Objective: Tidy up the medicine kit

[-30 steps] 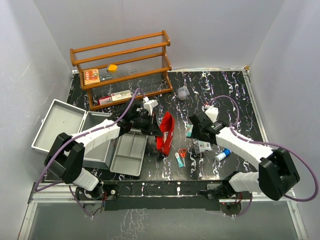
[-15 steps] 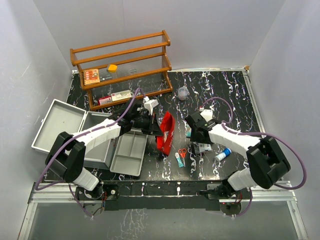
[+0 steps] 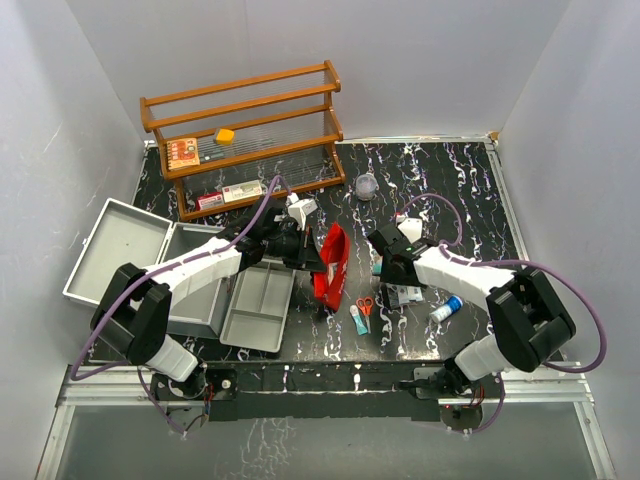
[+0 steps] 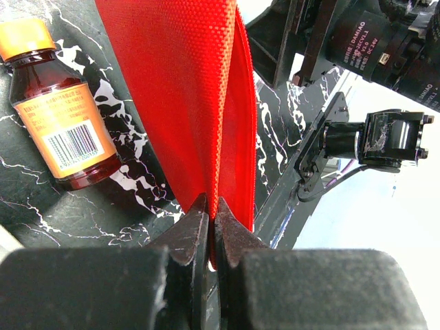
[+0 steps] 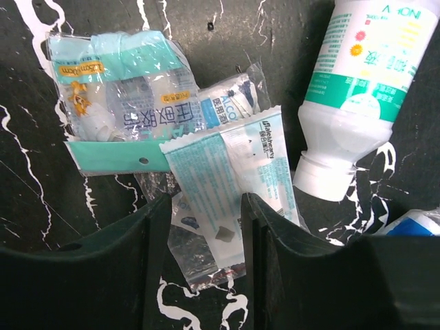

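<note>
The medicine kit (image 3: 150,262) lies open at the left, lid flung back, with its grey three-compartment tray (image 3: 258,305) beside it. My left gripper (image 3: 312,258) (image 4: 212,203) is shut on the edge of a red fabric pouch (image 3: 331,262) (image 4: 185,89), which stands on edge. A brown bottle with an orange cap (image 4: 62,117) lies beside the pouch. My right gripper (image 3: 392,272) (image 5: 206,199) is low over a pile of clear and teal sachets (image 5: 227,179). Its jaws stand apart on either side of one sachet. A white bottle (image 5: 357,89) lies just right of the pile.
A brown wooden rack (image 3: 250,130) with small boxes stands at the back left. Small red-handled scissors (image 3: 365,305) and a blue-capped tube (image 3: 446,308) lie near the front. A clear cup (image 3: 366,186) sits behind the pouch. White walls close in the table.
My right gripper has come down onto the sachet pile and its jaws have narrowed. The left arm and the red pouch have not moved.
</note>
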